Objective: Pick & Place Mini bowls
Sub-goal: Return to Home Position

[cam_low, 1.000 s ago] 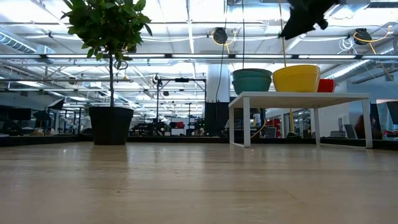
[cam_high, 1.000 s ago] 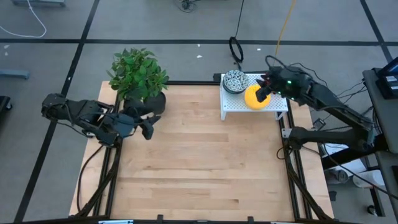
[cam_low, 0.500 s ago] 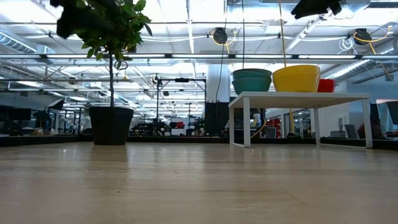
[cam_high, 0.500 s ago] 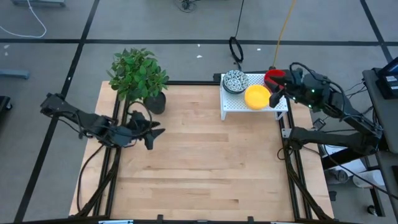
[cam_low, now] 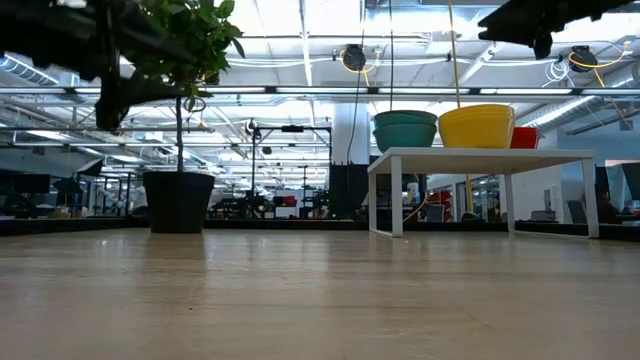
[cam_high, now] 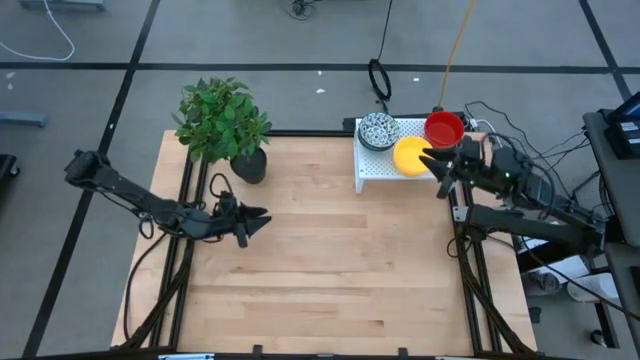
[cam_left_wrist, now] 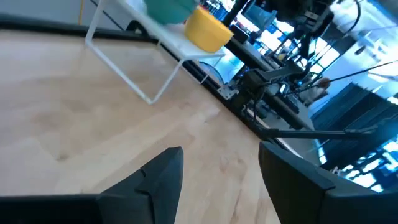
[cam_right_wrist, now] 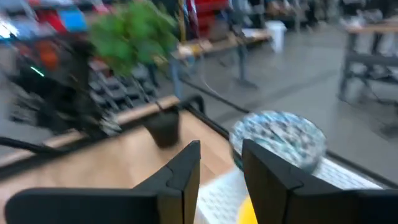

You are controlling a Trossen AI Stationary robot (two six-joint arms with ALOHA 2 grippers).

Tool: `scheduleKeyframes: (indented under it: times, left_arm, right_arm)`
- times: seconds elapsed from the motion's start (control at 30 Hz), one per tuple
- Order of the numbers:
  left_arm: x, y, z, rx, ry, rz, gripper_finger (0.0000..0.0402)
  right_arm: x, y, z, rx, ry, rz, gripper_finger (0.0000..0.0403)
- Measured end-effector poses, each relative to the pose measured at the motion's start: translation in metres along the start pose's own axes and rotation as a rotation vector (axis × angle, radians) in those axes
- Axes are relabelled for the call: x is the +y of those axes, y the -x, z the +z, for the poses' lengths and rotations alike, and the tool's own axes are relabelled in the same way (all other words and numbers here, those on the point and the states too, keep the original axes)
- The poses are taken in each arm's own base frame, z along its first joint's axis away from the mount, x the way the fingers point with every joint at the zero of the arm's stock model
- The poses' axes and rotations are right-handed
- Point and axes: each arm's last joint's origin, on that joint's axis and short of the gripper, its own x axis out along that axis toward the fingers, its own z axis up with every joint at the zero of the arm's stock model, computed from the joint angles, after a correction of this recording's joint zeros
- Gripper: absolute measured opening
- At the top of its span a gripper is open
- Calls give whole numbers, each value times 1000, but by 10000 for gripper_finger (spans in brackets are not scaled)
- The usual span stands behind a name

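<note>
Three sorts sit grouped on the shelf (cam_high: 385, 172), patterned bowls (cam_high: 378, 130), yellow bowls (cam_high: 410, 155) and red bowls (cam_high: 444, 128), so you see both pincers parted and empty, the right pincer (cam_high: 438, 172) beside the shelf and the left pincer (cam_high: 255, 225) over the bench (cam_high: 330, 270).

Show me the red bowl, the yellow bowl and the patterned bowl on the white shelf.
red bowl (cam_high: 443, 128): high view, middle of its inside.
yellow bowl (cam_high: 408, 155): high view, middle of its visible inside.
patterned bowl (cam_high: 378, 129): high view, middle of its patterned inside.
</note>
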Motion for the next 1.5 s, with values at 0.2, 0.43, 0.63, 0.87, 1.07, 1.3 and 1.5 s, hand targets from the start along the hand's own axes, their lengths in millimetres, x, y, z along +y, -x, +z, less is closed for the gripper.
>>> scheduleKeyframes:
  times: [0.2,0.43,0.63,0.87,1.07,1.3,1.5]
  left_arm:
    - [28,5,-16,-50,94,-47,214]
    - [39,10,-18,-123,59,-94,214]
    - [41,9,-16,-137,17,-80,214]
    - [46,6,-14,-158,5,-37,214]
    - [51,3,-12,-167,-44,11,214]
    - [54,1,-10,-181,-110,41,214]
    - [54,1,-9,-182,-103,42,214]
  right_arm:
    - [-4,2,-32,-113,3,53,105]
    - [-9,2,-63,-112,-42,55,105]
    - [-13,1,-86,-95,-125,55,105]
    - [-17,-3,-111,-63,-223,50,105]
    - [-19,-9,-130,-49,-303,48,105]
    - [-20,-15,-145,-65,-321,56,105]
    - [-21,-18,-153,-58,-327,53,105]
